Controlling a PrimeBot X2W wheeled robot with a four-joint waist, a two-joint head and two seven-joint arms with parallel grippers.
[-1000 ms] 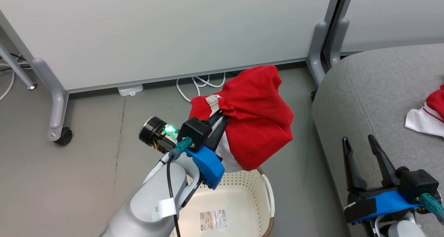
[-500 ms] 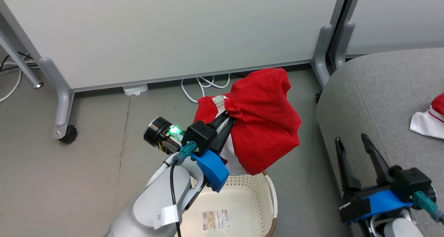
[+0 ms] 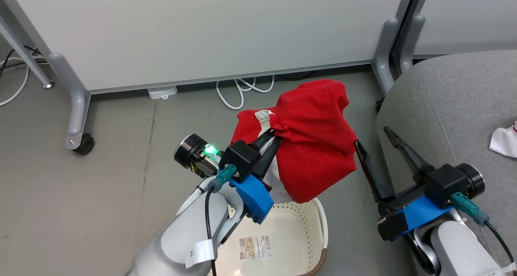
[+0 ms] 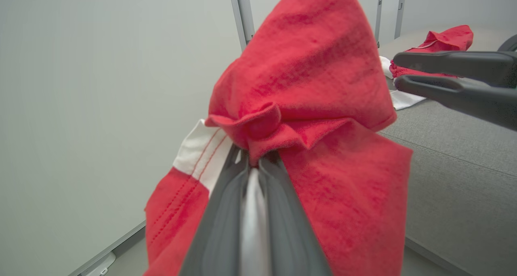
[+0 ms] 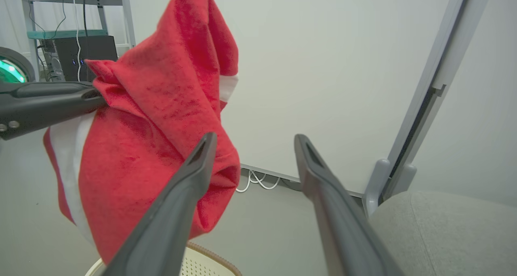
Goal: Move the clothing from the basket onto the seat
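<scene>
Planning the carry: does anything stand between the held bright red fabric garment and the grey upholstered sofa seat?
Yes. The open right gripper stands between the bright red fabric garment and the grey upholstered seat, one dark finger close beside the cloth.

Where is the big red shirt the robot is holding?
In the head view the red shirt hangs mid-picture, pinched in the shut left gripper. It is up above the basket, just left of the open right gripper and the grey seat.
</scene>
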